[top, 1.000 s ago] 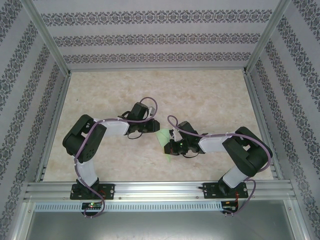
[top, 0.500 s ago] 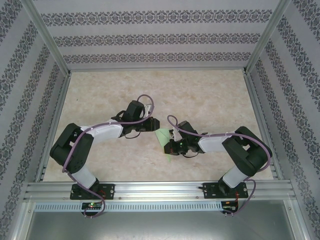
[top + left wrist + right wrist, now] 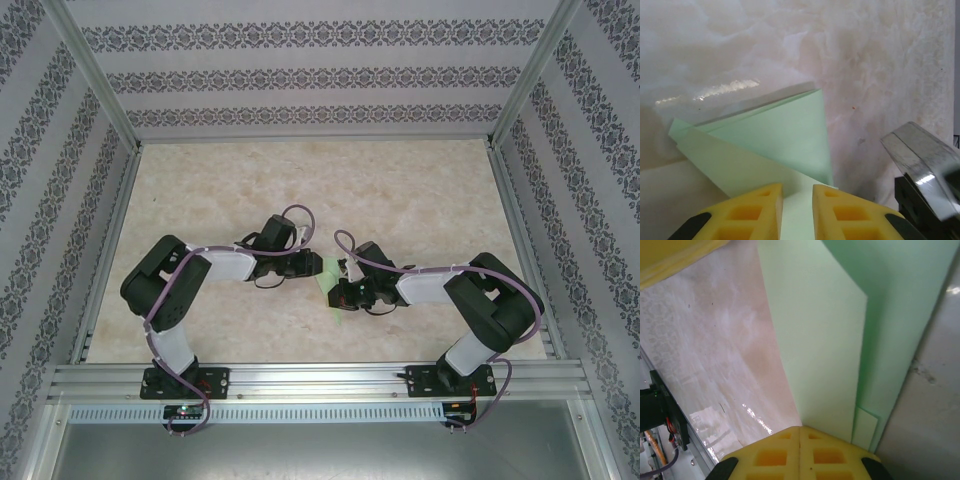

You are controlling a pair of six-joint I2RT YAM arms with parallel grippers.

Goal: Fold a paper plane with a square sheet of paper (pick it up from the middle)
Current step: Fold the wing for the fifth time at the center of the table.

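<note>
The square sheet of paper (image 3: 329, 271), pale green and folded into a creased triangular shape, is near the table's middle between both grippers. My left gripper (image 3: 316, 266) reaches it from the left. In the left wrist view its yellow fingers (image 3: 760, 207) stand a little apart, and a pale flap of the paper (image 3: 775, 135) runs into the gap of the left gripper (image 3: 798, 194). My right gripper (image 3: 339, 291) comes from the right. In the right wrist view the right gripper (image 3: 800, 430) has its fingertips pressed together on the paper's (image 3: 820, 325) lower corner.
The marbled table (image 3: 400, 190) is bordered by aluminium rails and patterned walls. A yellow finger of the left gripper (image 3: 670, 255) shows at the right wrist view's top left. A shiny part of the right arm (image 3: 925, 165) sits close beside the left fingers.
The left arm has swung its elbow out and back, and its gripper has moved slightly nearer, onto the paper. The right arm and the paper have stayed in place.
</note>
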